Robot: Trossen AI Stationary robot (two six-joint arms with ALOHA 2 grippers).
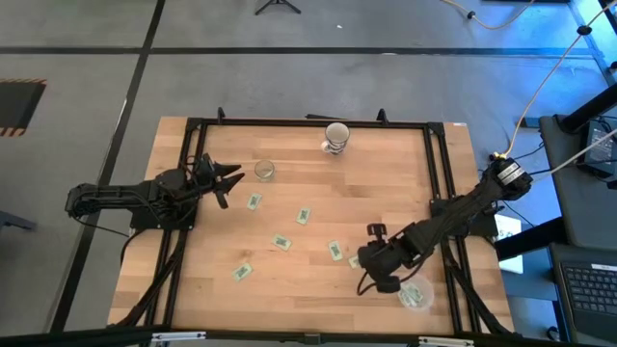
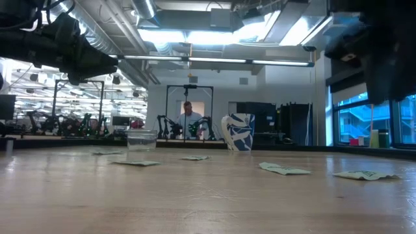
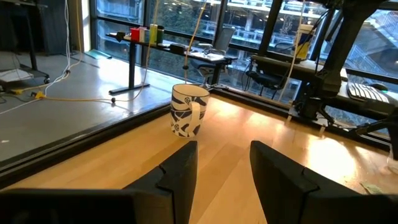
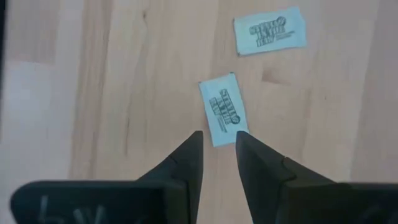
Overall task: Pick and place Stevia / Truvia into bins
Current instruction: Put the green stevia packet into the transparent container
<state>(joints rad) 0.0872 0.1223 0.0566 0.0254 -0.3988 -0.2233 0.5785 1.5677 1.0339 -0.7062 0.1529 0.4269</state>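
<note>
Two sachets (image 4: 224,112) lay flat on the bench (image 4: 93,74), nearest just past the released right pincer (image 4: 217,146). Left pincer (image 3: 224,165) idled, released. Risk: thin paper could slide instead of lifting.

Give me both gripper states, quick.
Left gripper: open, empty, near the table's left edge.
Right gripper: open, empty, over a sachet.

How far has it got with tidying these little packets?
Partway. The clear tub by the right hand seems to hold a few packets. That hand hovers open over one packet; about six lie loose on the table. The left hand waits, open.
</note>
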